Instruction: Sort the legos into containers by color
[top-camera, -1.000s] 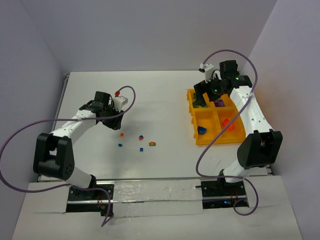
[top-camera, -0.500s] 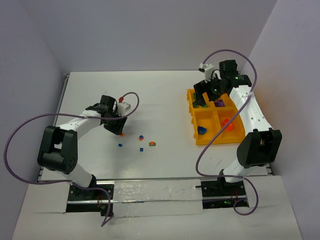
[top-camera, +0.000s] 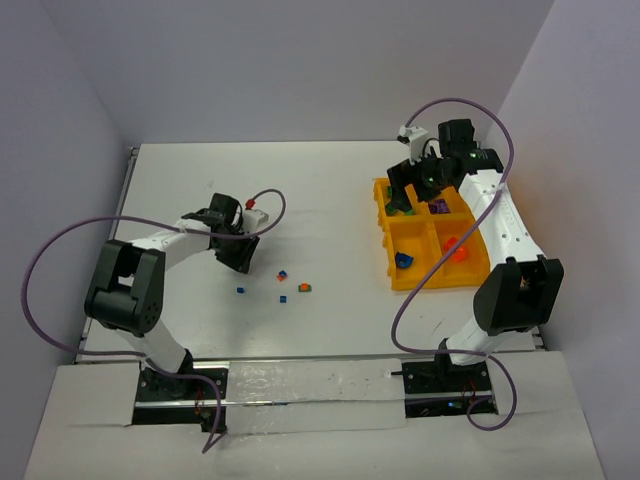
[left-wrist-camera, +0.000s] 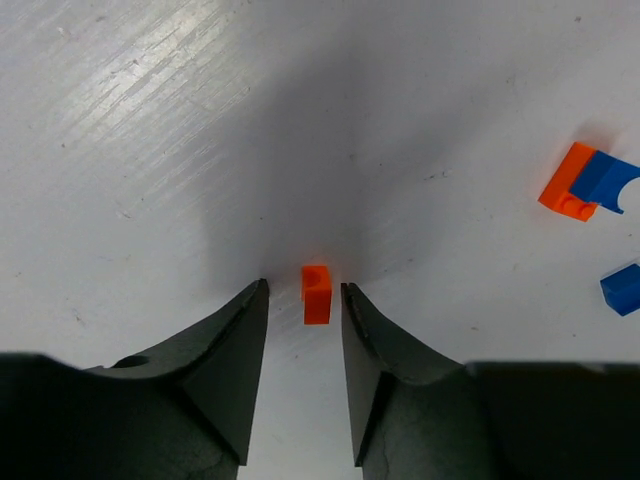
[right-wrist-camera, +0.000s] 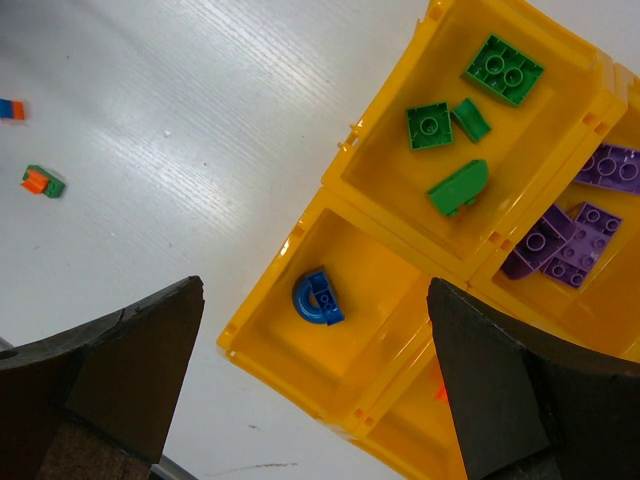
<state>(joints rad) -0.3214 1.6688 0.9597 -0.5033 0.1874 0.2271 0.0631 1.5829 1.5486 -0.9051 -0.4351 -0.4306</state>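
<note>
Legos (top-camera: 282, 273) are partly sorted. The one in play is a small orange brick (left-wrist-camera: 316, 293) lying on the table (left-wrist-camera: 150, 120) right between the fingers of the left gripper (left-wrist-camera: 304, 290). Jaws are partway apart with a slim gap on each side, so nothing is clamped. The straddle looks like a line-up for a pinch. My read is that this is the pick step for an orange piece. The brick is tiny, so closing off-centre could tip it or shoot it out.

An orange-and-blue piece (left-wrist-camera: 585, 183) and a blue bit (left-wrist-camera: 622, 288) lie to one side, well apart from the fingers and likely safe from a bump. A green-and-orange piece (top-camera: 303, 288) lies near them.

The yellow tray (top-camera: 392, 272) sits on the right side of the table, well apart from the loose pieces. It holds green bricks (right-wrist-camera: 505, 68) in one compartment and purple bricks (right-wrist-camera: 565, 245) in the next. A blue arch (right-wrist-camera: 318, 298) sits alone in a third, and orange pieces (top-camera: 455, 250) in a fourth. Each compartment holds one colour, so the sort looks consistent. The right gripper (top-camera: 405, 192) hangs over the tray with jaws wide apart and holds nothing. It is probably just waiting.

Views:
- **Left wrist:** shows the finger-to-brick gaps.
- **Top:** hides that brick under the gripper, but it alone shows both arms and the spread from the loose pieces to the tray.
- **Right wrist:** shows brick shapes in the compartments, where the top view gives only colour blobs.
</note>
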